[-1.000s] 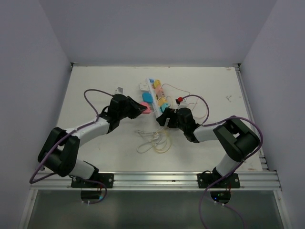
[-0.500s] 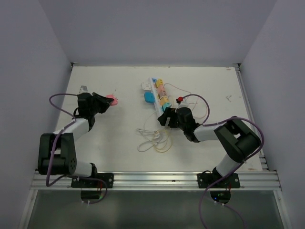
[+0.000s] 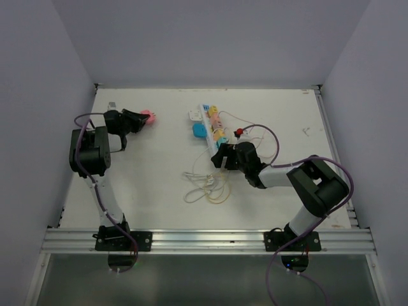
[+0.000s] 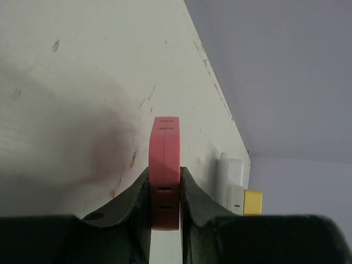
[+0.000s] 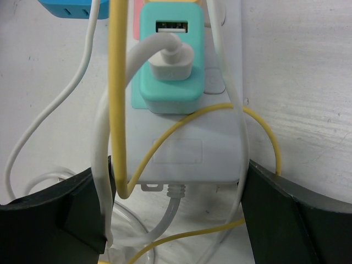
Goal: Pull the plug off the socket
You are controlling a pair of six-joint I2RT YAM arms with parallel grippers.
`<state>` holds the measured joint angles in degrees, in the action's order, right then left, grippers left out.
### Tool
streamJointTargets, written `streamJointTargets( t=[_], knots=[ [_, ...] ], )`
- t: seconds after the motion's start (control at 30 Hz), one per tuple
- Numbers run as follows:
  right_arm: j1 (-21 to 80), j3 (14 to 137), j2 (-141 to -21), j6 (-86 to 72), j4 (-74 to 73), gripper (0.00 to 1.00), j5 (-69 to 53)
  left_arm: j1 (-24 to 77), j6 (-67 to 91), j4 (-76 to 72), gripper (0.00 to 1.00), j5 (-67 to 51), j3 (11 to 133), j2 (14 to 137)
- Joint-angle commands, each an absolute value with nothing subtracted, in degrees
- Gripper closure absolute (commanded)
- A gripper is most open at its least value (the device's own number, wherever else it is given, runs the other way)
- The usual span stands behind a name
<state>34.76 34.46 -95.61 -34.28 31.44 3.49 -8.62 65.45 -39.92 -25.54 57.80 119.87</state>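
From above, my left gripper (image 3: 139, 119) holds the pink plug (image 3: 148, 117) at the far left of the table (image 3: 159, 185), well apart from the socket (image 3: 212, 125). The socket lies mid-table with my right gripper (image 3: 220, 158) at its near end.

At my left wrist, both fingers (image 4: 135, 201) are clamped tight on the plug's flat sides.

At my right wrist, the jaws stand wide, straddling the socket's near end. I cannot tell whether they press on it. A teal plug (image 5: 165, 93) sits in the socket.

I judge the pull done, with only the release left.
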Motion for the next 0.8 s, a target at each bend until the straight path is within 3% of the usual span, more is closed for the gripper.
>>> streamJointTargets(
  t=[0.0, 0.33, 0.5, 0.6, 0.77],
  knots=[
    [33.8, 33.2, -98.8, -33.7, 20.3, 1.0, 4.6, -9.1, 64.5, -44.0, 0.89, -26.6, 66.0, 123.7],
    [33.8, 33.9, -99.1, -33.6, 19.9, 1.0, 4.3, -9.3, 61.2, -35.3, 0.45, -25.2, 71.5, 128.8],
    [33.8, 33.7, -98.7, -33.5, 19.8, 1.0, 4.5, -10.0, 61.0, -32.3, 0.34, -24.9, 68.7, 127.1],
    [33.8, 33.6, -98.7, -33.6, 19.8, 1.0, 4.5, -10.8, 60.4, -29.7, 0.2, -23.9, 66.1, 124.3],
    [33.8, 33.7, -99.1, -33.7, 19.5, 1.0, 4.7, -12.5, 57.8, -24.6, 0.1, -23.6, 61.9, 117.6]
  ],
)
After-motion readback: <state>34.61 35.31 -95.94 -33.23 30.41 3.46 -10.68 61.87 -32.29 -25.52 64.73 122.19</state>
